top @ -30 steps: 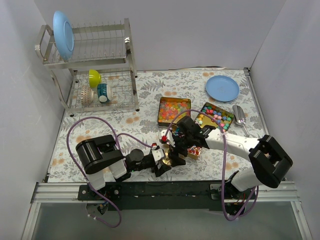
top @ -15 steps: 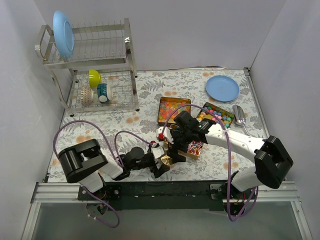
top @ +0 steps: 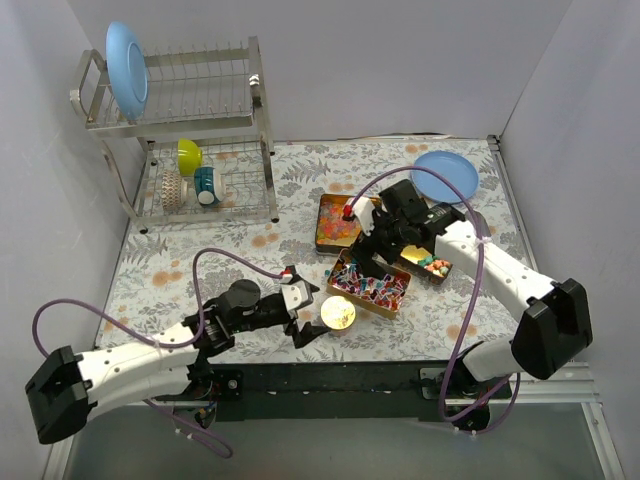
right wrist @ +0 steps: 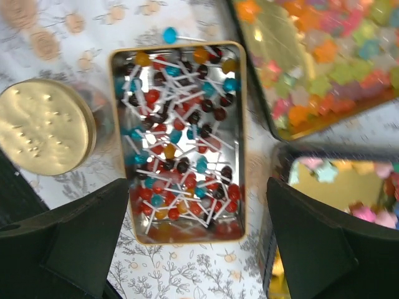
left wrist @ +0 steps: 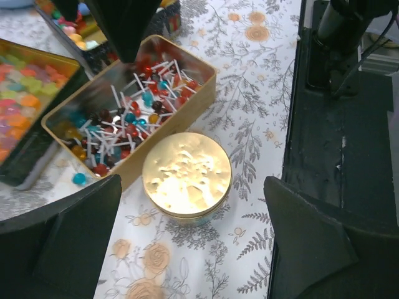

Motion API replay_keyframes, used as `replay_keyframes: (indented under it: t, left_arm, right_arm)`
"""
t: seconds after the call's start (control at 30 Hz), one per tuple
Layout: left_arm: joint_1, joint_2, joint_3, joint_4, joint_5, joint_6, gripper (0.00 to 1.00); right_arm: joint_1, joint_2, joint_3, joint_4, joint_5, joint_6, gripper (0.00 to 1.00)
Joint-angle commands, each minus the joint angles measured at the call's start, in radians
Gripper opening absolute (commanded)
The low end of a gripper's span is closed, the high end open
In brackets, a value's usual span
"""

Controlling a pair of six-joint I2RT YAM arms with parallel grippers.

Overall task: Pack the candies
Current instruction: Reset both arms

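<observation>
Lab booth: white walls [top: 400,60], dish rack [top: 200,95]

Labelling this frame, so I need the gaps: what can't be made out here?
Top view: right arm covers most of the far-right tin.
Left wrist view: gummy tin cut off by the left edge.
All views: round gold lid hides whatever lies beneath.

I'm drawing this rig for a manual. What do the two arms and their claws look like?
Both match: the left arm and right arm have white tubular links between chunky black joint housings, each trailing a looping purple cable. The left claw and right claw have white bodies, a small red spot and black wedge-shaped fingers.
</observation>
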Motion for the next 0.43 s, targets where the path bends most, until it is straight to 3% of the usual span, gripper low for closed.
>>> replay_keyframes:
  t: [0.0,0.1,0.2,0.27,0.4]
  left_arm:
    - [0.014,-0.116,0.118,-0.281,-0.092,0.041,0.98]
    - [0.1,-0.121,0.207,-0.367,-0.204,-0.04,0.98]
    - [0.279,-0.081,0.278,-0.465,-0.241,-0.149,0.98]
    - [0.38,-0.035,0.299,-0.493,-0.205,-0.168,0.98]
    - [0.46,0.003,0.321,-0.487,-0.192,-0.252,0.98]
  right_arm:
    - [-0.04,-0.052,0.059,-0.021,0.25,0.171,0.98]
    - [-0.06,-0.091,0.061,-0.019,0.431,0.249,0.98]
    - [-0.068,-0.129,0.036,0.004,0.539,0.277,0.98]
    - [-0.07,-0.164,0.016,0.022,0.564,0.263,0.98]
    - [-0.073,-0.215,-0.005,0.042,0.565,0.237,0.98]
